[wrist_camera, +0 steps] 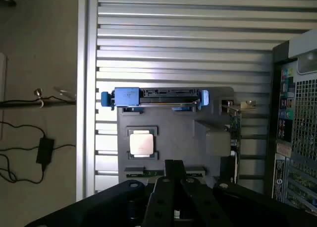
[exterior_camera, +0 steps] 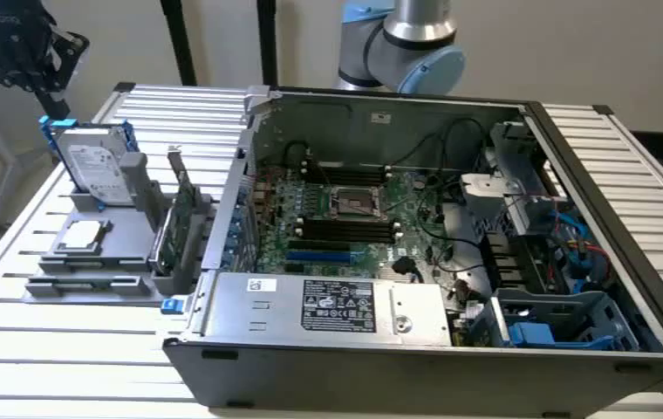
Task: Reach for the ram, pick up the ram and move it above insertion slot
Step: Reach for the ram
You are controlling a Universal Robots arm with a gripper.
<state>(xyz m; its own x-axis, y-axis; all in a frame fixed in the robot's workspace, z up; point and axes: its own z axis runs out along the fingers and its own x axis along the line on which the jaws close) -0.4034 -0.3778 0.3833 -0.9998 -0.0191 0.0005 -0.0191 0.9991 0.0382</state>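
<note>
Our black two-fingered gripper (wrist_camera: 174, 168) hangs high, claw drawn narrow and empty, over the grey plastic parts holder (exterior_camera: 133, 236). In the exterior view the holder sits at nine o'clock of the open computer case (exterior_camera: 425, 367). The thin green ram stick (wrist_camera: 143, 173) stands edge-up in the holder's six-o'clock slot, probably so its top edge offers a grip.

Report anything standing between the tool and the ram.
Nothing visible does. The tool hangs above the grey holder; the ram lies uncovered along one edge, and the hard drive stands at the opposite edge.

Gripper (wrist_camera: 174, 168) over gray holder's (wrist_camera: 173, 133) edge, near the processor (wrist_camera: 141, 142); hard drive (wrist_camera: 156, 95) at opposite edge.
</note>
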